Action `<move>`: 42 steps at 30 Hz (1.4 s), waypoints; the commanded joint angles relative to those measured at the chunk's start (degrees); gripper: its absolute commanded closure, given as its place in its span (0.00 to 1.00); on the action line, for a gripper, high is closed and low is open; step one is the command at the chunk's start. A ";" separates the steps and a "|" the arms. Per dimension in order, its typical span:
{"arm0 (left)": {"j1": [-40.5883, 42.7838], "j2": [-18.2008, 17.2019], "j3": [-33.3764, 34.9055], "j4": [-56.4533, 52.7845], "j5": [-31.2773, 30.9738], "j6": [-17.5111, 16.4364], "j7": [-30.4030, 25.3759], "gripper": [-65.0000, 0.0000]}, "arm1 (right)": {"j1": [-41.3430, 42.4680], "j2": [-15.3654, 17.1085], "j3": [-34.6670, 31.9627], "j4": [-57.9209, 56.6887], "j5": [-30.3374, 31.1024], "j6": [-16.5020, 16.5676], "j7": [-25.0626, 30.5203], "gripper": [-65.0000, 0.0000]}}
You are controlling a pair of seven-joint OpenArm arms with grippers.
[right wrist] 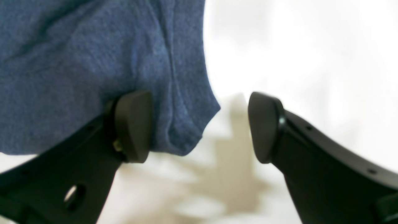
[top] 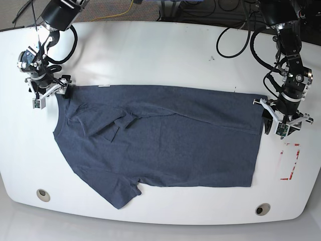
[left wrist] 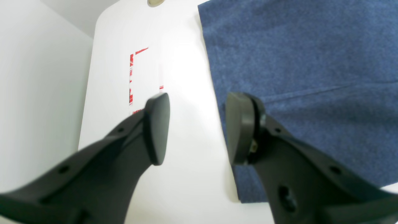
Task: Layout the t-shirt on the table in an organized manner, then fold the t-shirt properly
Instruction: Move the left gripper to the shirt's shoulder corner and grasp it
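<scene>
The t-shirt (top: 165,140) is lying flat on the table (top: 160,55); the left gripper (left wrist: 197,127) and right gripper (right wrist: 200,127) are hovering spread at its opposite edges, pinching nothing.

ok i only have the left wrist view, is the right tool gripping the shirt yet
Observer: No. The right tool is open, with a corner of the t-shirt lying between its fingers, not pinched.
Operator: which end of the shirt is that
Observer: The shoulder end, opposite the hem side where your left tool is.
Operator: and is the shirt lying flat
Observer: Mostly, but one sleeve is folded in over the body.
</scene>
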 commanded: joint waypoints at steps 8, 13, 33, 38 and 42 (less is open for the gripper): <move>-0.61 -0.76 -0.27 1.08 -0.28 0.65 -1.16 0.58 | -0.01 0.17 0.10 0.07 -0.04 1.29 1.98 0.49; 0.01 -0.67 -1.77 1.08 -0.28 0.65 -1.16 0.58 | -0.63 -0.01 0.01 0.07 -0.13 1.46 2.24 0.71; 0.27 3.63 -6.43 0.64 -0.19 -6.03 6.23 0.57 | -1.59 -0.01 -0.16 0.07 -0.65 1.46 2.24 1.00; 1.15 3.72 -6.16 -1.30 -0.19 -7.97 6.23 0.47 | -1.59 -0.01 -0.16 0.07 -0.65 1.46 2.24 1.00; 1.24 3.81 -6.16 -2.62 -0.19 -8.23 6.23 0.26 | -1.59 -0.01 -0.16 0.07 -0.65 1.55 2.15 1.00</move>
